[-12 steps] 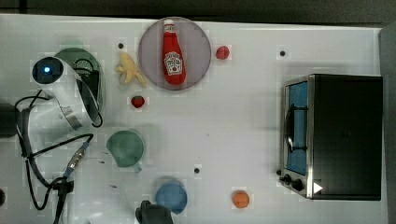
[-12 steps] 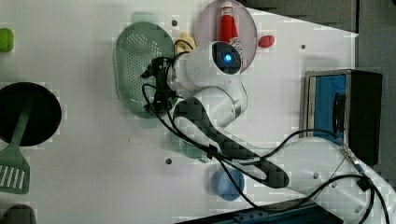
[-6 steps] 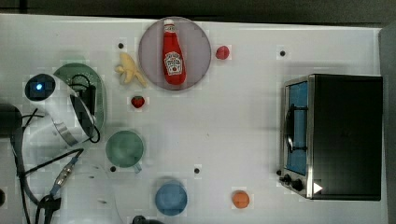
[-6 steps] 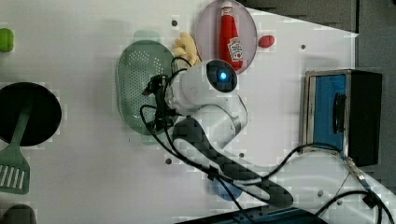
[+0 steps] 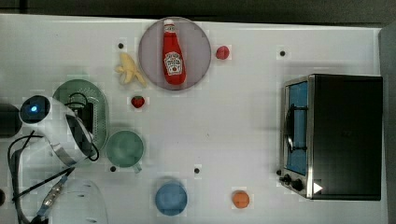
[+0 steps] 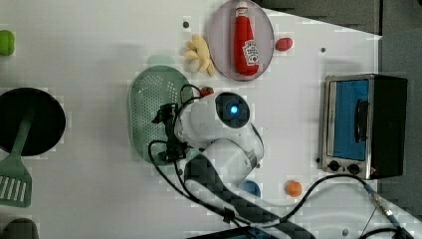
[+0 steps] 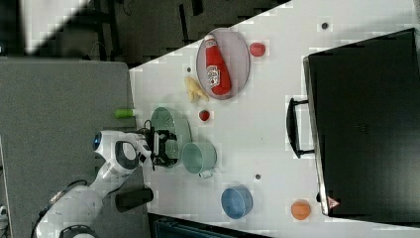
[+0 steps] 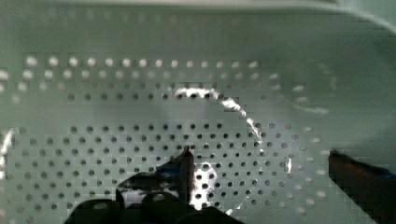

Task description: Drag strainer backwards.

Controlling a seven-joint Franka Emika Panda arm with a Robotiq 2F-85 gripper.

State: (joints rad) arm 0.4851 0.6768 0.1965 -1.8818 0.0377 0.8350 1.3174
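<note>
The strainer (image 5: 70,91) is a pale green oval colander dotted with small holes, lying near the top view's left edge. My gripper (image 5: 86,114) reaches down into its bowl, open, with the jaws spread wide. In the left view the strainer (image 6: 147,99) sits beside the white arm, and the gripper (image 6: 166,132) is over its lower half. In the wrist view the perforated floor of the strainer (image 8: 140,102) is close up, and the gripper (image 8: 261,161) has one dark fingertip (image 8: 187,161) against it and the other far apart. Nothing is pinched between the fingers.
A green cup (image 5: 123,148) stands right beside the strainer. A strawberry (image 5: 137,101), a banana (image 5: 127,70) and a plate (image 5: 196,39) with a ketchup bottle (image 5: 173,51) are nearby. Farther off are a blue cup (image 5: 171,198), an orange (image 5: 240,199), a toaster oven (image 5: 331,135) and a black pan (image 6: 30,119) with a spatula.
The strainer has slid toward the bottom of the top view, now level with the strawberry, with the open gripper inside it. The arm moved along with it.
</note>
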